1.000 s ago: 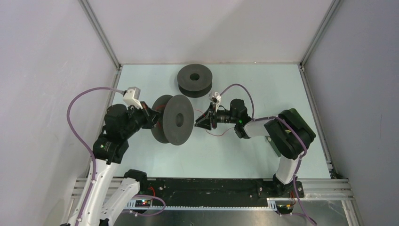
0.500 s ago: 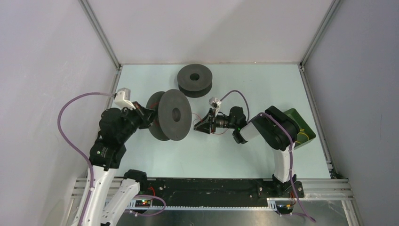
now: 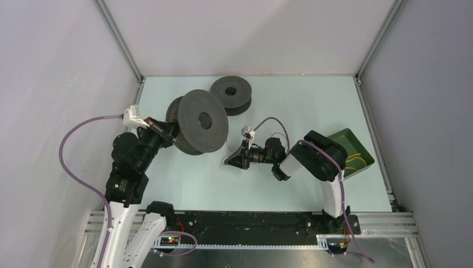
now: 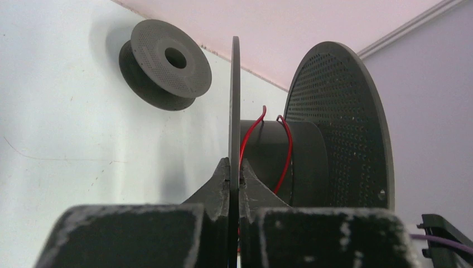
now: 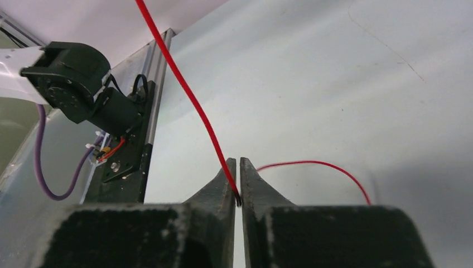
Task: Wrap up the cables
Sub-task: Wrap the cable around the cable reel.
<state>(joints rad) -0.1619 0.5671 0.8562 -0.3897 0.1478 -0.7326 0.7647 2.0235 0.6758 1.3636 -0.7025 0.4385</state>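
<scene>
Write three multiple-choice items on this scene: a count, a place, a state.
1. How many dark grey spools show? A one; B two; C three.
2. Where is the yellow cable? A in the green bin; B wound on a spool; C nowhere in view.
3. The right gripper is: A open, empty; B shut on the red cable; C shut on a spool.
Key: B, one in the left gripper, one flat; A, yellow loops lie inside the bin; B, its fingers pinch the red cable.
</scene>
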